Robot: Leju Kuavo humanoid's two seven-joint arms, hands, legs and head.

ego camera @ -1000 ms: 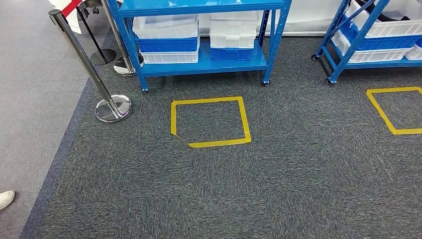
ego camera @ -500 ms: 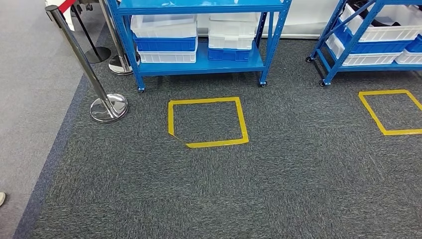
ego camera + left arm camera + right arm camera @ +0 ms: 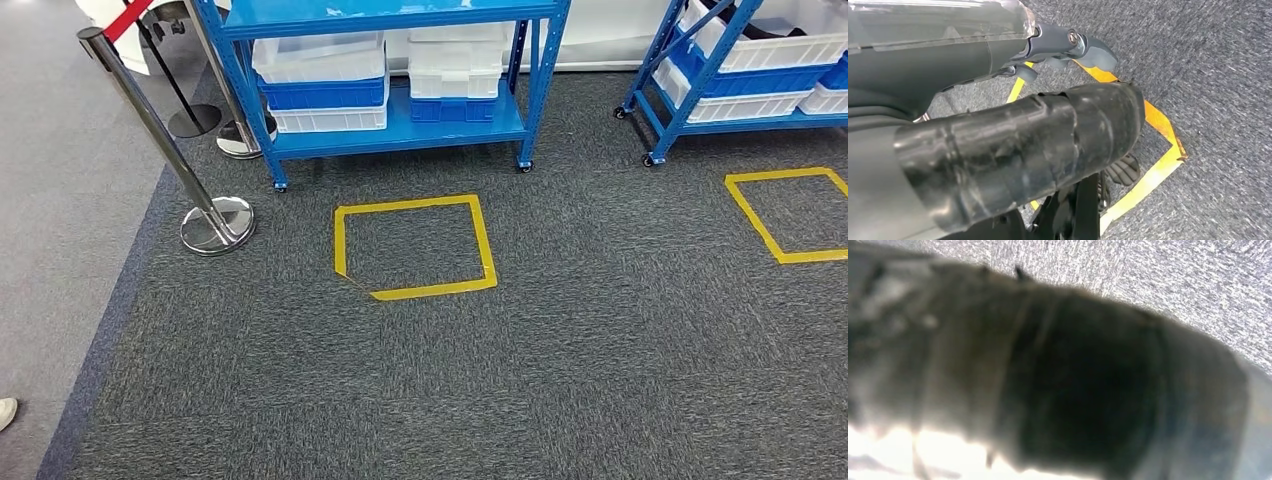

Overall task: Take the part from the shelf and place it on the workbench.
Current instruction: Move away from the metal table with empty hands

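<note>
Blue shelf [image 3: 395, 125] at far centre, lower level holding white and blue bins [image 3: 325, 85]; the part itself can't be made out. Second blue shelf [image 3: 720, 70] far right. Yellow tape square [image 3: 412, 247] on grey carpet just near the first shelf, another [image 3: 790, 213] at right. Chrome stanchion [image 3: 205, 215] left. Left hand [image 3: 1013, 160] large, dark, close to camera, grasp state unclear. Right hand [image 3: 1058, 380] blurred, state unclear too.

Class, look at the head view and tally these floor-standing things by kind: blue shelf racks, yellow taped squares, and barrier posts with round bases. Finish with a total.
Blue shelf racks: 2
Yellow taped squares: 2
Barrier posts: 3
Total: 7
</note>
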